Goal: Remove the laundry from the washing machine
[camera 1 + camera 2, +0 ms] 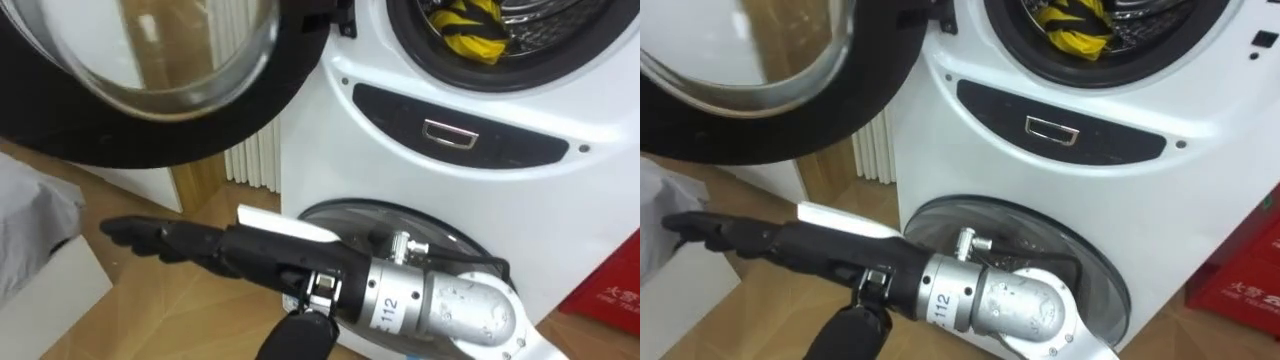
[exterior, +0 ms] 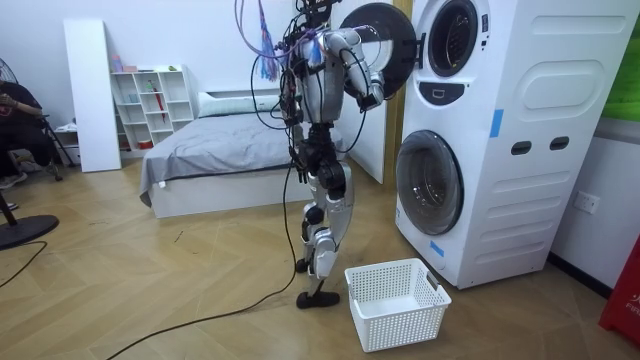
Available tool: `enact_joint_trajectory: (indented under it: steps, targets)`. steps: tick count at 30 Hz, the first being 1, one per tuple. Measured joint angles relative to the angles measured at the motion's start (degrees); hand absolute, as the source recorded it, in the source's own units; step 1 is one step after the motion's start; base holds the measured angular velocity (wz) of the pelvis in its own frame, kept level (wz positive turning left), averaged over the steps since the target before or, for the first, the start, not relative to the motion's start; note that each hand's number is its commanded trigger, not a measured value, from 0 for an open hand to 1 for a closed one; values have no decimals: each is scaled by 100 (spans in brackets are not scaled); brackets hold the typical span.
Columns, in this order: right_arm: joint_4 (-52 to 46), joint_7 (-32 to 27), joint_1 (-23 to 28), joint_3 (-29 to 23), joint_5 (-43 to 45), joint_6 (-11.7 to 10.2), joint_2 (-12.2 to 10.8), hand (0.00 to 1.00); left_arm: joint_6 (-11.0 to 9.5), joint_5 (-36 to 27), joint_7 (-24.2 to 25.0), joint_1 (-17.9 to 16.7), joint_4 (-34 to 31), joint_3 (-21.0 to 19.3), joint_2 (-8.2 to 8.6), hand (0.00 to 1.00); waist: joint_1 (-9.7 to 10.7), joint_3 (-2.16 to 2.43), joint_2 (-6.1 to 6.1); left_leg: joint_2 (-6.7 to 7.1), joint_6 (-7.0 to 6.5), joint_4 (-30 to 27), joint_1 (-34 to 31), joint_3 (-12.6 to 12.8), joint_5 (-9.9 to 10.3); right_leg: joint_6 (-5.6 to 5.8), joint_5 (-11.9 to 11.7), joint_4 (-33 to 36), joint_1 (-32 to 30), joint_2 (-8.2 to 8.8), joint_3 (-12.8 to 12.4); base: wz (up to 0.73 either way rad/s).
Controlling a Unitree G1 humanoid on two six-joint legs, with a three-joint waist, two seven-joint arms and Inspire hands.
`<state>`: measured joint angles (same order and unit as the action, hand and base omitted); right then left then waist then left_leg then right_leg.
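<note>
A yellow and black garment (image 1: 470, 30) lies in the drum of the upper washing machine (image 1: 1200, 110), whose round door (image 1: 150, 130) hangs open to the left. My right hand (image 1: 170, 238) reaches leftward below that door, in front of the lower machine's shut door (image 1: 440, 235). Its fingers are straight and hold nothing, and it is well below and left of the garment. In the room view I stand facing the stacked machines (image 2: 480, 140) with an arm raised toward the open door (image 2: 385, 35).
A white laundry basket (image 2: 395, 300) sits on the wooden floor by my feet. A white radiator (image 1: 250, 160) is left of the machines, grey cloth (image 1: 30, 220) at the far left, and a red object (image 1: 610, 290) at the lower right.
</note>
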<state>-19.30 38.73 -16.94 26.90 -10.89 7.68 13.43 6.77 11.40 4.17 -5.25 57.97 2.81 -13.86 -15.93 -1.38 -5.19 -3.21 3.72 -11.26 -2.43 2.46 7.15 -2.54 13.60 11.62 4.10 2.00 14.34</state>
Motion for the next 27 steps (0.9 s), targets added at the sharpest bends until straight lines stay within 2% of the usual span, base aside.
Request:
enact_joint_trajectory:
  steps: [7,14,16,18,22,27]
  targets:
    - [57,19,0,-3,1,0,25,0,-44,-1,1,12,0,64,-1,0,11,1,-1,0,-1,-4,3,44,1,0,0,-1,-13,2,-25,-1]
    - [39,-53,9,-42,16,-3,46,0,-58,-67,-24,-3,176,33,-6,0,232,13,27,0,-2,-32,12,43,2,-12,-6,-6,-3,0,-95,-1]
    - [39,-96,25,-83,21,-6,47,0,-58,-67,-28,-6,182,58,-2,0,310,23,49,0,-5,-34,17,59,4,-13,-6,-23,-15,0,-134,-6]
    - [38,-151,165,-210,21,-20,43,0,-59,-57,-29,-6,192,94,7,0,374,54,74,4,-15,-37,15,78,10,-29,-18,-83,2,-4,-166,-5]
    - [38,-179,487,-353,85,-23,49,0,-59,-59,-29,-13,194,89,21,0,457,55,110,3,-16,-35,40,116,11,-26,-37,-91,11,-11,-217,-5]
    - [49,-153,667,-427,253,-19,81,0,-90,-65,-26,-40,196,57,119,0,506,90,243,2,-17,63,239,230,12,-19,-53,-104,118,3,-320,-15]
